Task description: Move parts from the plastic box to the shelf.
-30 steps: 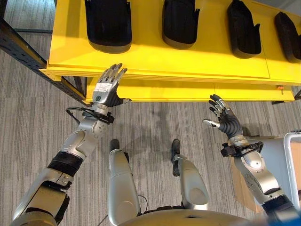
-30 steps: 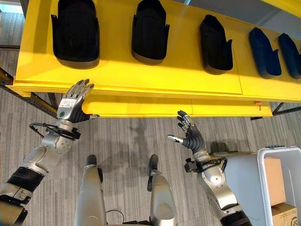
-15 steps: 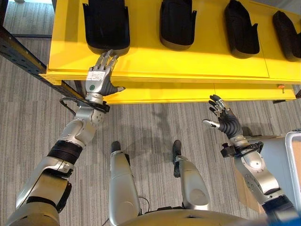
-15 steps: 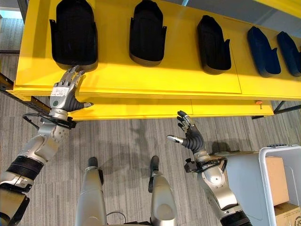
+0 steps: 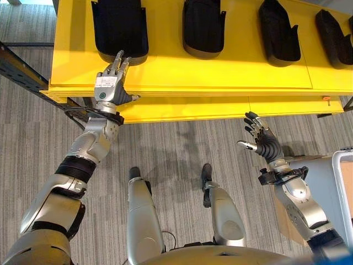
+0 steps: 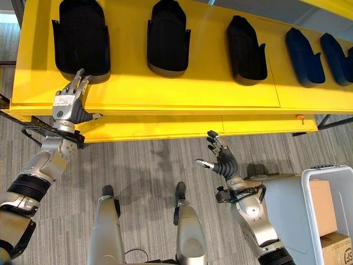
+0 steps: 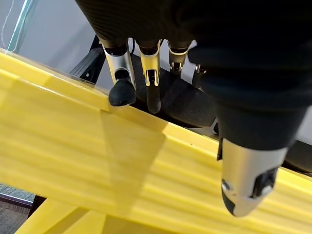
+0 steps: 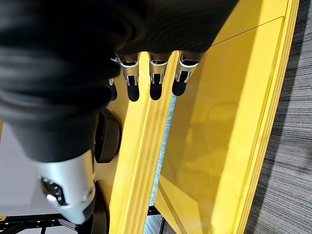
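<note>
Yellow shelf (image 5: 220, 72): black part (image 5: 119, 27) lengthwise front-to-back; left hand (image 5: 109, 86) flat-fingered touching it; right hand (image 5: 260, 139) spread, empty.

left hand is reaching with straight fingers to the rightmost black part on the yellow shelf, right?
Not the rightmost. The left eye view shows the left hand, fingers straight, reaching to the leftmost black part on the yellow shelf.
</note>
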### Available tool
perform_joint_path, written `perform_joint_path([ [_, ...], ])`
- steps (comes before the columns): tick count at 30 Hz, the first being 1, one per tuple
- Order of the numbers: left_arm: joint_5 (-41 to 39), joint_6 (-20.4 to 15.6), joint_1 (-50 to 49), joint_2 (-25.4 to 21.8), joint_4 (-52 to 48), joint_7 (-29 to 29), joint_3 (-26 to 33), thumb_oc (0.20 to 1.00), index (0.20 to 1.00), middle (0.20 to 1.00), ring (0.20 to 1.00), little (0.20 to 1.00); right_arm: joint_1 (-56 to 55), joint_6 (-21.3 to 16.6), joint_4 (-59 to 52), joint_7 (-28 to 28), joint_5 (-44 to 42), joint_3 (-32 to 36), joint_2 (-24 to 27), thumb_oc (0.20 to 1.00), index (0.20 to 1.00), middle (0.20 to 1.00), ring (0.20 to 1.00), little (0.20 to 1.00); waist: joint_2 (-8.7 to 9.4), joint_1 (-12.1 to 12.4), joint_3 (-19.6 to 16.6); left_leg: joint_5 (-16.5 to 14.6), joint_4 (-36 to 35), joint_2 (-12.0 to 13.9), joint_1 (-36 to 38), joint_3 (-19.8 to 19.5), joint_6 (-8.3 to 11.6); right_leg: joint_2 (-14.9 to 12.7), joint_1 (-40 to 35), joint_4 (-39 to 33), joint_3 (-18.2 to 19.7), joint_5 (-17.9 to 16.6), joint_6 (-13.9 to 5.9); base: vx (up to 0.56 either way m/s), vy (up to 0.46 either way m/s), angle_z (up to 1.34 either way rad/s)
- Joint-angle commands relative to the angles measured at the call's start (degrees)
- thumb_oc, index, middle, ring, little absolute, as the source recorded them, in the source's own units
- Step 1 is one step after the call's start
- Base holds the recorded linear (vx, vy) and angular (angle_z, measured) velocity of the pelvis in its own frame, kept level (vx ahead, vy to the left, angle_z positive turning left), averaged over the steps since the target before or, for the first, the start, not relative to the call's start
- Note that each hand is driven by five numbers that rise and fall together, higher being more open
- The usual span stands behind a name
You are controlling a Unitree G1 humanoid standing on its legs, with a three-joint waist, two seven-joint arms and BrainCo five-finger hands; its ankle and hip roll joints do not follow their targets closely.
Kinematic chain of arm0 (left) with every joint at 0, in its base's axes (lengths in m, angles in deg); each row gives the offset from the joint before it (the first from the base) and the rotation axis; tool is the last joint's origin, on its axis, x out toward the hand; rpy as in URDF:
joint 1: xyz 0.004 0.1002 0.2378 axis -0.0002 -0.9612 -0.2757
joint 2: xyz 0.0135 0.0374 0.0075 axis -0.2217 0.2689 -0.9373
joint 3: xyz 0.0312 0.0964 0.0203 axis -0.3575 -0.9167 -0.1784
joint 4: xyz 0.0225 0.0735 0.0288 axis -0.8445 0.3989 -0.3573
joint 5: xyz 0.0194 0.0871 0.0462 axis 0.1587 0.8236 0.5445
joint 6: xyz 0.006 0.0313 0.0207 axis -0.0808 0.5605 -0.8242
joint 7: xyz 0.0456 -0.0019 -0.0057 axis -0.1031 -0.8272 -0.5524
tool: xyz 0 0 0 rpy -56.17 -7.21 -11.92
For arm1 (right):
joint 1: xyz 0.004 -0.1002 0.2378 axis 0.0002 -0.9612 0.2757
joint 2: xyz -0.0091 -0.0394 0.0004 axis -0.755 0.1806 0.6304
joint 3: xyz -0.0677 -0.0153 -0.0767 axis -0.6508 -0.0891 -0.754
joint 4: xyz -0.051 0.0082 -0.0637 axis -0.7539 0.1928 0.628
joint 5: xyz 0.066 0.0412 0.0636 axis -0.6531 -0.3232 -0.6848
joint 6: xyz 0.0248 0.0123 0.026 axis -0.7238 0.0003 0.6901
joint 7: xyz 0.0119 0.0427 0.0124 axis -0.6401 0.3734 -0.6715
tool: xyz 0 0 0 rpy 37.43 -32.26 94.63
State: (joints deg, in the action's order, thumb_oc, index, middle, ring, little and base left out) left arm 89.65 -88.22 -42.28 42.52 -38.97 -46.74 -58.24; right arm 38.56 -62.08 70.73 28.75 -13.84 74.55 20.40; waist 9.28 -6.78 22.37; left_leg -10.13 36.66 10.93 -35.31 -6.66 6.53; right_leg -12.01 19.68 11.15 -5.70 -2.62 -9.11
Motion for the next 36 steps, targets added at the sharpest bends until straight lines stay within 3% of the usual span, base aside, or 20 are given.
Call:
perform_joint_path([
  [1, -0.29, 0.78, -0.45, -0.77, 5.04, 0.60, -1.28, 1.000, 1.000, 1.000, 1.000, 1.000, 0.14, -2.74, -3.61, -0.31, -0.08, 2.82, 2.65, 1.000, 1.000, 1.000, 1.000, 1.000, -0.99, 0.09, -0.36, 6.46, -9.47, 1.17, 2.90, 3.19, -0.47, -2.12, 1.75, 9.47, 1.68, 4.81, -0.26, 0.00, 0.000, 0.00],
  [36, -1.31, 1.29, 3.66, -0.97, 7.60, -0.50, -2.90, 1.000, 1.000, 1.000, 1.000, 1.000, 0.31, -2.92, -3.72, 0.25, 0.11, 2.32, 3.45, 1.000, 1.000, 1.000, 1.000, 1.000, -0.88, -0.45, -0.77, 6.38, -8.87, 1.25, 2.34, 3.47, -0.44, -1.90, 2.37, 9.88, 2.16, 4.78, -0.32, 0.00, 0.000, 0.00],
])
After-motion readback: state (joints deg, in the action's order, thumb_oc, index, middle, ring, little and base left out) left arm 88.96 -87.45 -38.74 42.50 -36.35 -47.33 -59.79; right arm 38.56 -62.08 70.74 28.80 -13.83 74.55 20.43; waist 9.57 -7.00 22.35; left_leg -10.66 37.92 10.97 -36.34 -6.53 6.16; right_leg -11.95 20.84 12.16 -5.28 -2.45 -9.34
